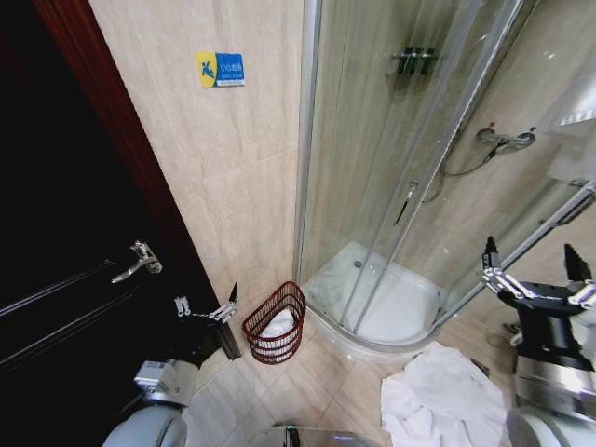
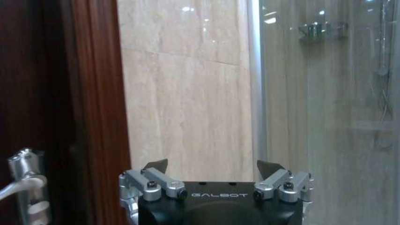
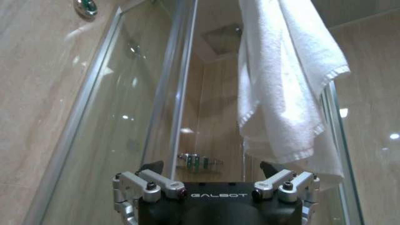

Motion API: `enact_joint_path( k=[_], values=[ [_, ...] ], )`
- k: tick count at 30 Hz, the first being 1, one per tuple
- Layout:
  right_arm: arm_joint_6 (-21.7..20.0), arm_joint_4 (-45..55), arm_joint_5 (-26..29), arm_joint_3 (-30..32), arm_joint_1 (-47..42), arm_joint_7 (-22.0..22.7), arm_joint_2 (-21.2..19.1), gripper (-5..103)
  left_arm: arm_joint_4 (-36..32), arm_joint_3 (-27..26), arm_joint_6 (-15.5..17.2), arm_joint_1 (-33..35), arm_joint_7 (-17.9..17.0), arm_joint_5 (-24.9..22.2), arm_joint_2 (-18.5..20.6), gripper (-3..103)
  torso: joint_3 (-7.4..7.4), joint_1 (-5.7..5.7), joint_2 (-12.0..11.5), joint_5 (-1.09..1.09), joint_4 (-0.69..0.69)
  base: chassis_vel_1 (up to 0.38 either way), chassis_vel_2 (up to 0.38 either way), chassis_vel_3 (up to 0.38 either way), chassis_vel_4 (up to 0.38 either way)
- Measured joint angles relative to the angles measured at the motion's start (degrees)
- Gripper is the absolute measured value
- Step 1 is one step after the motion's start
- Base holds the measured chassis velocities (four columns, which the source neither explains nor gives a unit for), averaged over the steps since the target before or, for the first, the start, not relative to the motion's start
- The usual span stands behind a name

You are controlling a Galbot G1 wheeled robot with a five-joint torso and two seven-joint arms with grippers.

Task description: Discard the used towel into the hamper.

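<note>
Hamper (image 1: 276,323) sits on the floor tiles, lower centre of the head view, against the beige wall just beside the shower enclosure (image 1: 410,186); something white lies inside it. White towel (image 1: 438,396) is crumpled on the floor at lower right, near the shower base. Another white towel (image 3: 284,84) hangs over the glass, upper right of the right wrist view. Left gripper (image 1: 207,308), fingers spread, empty, lower left by the dark door (image 1: 56,307). Right gripper (image 1: 535,270) at right edge, spread wide, empty.

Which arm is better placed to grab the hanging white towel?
Right. The open right gripper faces the hanging towel directly. The left gripper sits low beside the hamper, facing bare wall.
</note>
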Motion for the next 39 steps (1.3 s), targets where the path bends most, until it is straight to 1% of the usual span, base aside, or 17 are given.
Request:
enact_joint_path(
  k=[5, 6, 10, 16, 21, 29, 39],
  values=[
    [0.02, 0.0, 0.02, -0.27, 0.05, -0.09, 0.39, 100, 0.01, 0.0, 0.0, 0.0, 0.0, 0.0, -0.02, 93, 0.0, 0.0, 0.0, 0.03, 0.0, -0.163, -0.159, 0.147, 0.161],
    [0.04, 0.0, 0.02, -0.35, 0.08, -0.13, 0.43, 100, 0.01, 0.01, 0.0, -0.01, 0.0, 0.0, -0.02, 93, 0.0, 0.01, 0.0, 0.0, 0.0, -0.176, -0.151, 0.156, 0.177],
    [0.14, 0.0, 0.01, -0.35, -0.04, -0.17, 0.57, 100, 0.01, 0.0, 0.0, 0.0, 0.0, 0.0, -0.02, 93, 0.0, 0.0, 0.0, 0.03, 0.01, -0.154, -0.164, 0.152, 0.154],
    [0.8, 0.0, 0.14, -0.22, -0.55, -0.59, 0.7, 100, 0.01, 0.0, 0.0, 0.0, 0.0, 0.0, -0.02, 93, 0.0, 0.01, 0.0, 0.02, 0.0, -0.138, -0.132, 0.101, 0.115],
    [1.94, 0.0, 0.3, -0.08, -0.7, -0.98, 0.78, 100, 0.02, 0.0, 0.0, 0.0, 0.01, -0.01, 0.0, 93, 0.0, 0.0, 0.0, -0.01, 0.0, -0.013, -0.008, 0.011, 0.014],
    [1.93, 0.0, 2.08, 1.11, -0.99, -1.11, 0.62, 100, 0.01, -0.01, 0.0, 0.0, 0.0, -0.01, 0.0, 93, 0.0, 0.0, 0.0, 0.0, -0.01, 0.0, 0.0, 0.0, 0.0],
    [1.55, 0.0, 1.53, 0.23, -0.1, -1.0, 0.73, 100, 0.02, -0.01, 0.01, 0.0, 0.0, -0.01, -0.01, 93, 0.0, 0.0, 0.0, 0.01, 0.0, -0.085, -0.068, 0.08, 0.075]
  ],
)
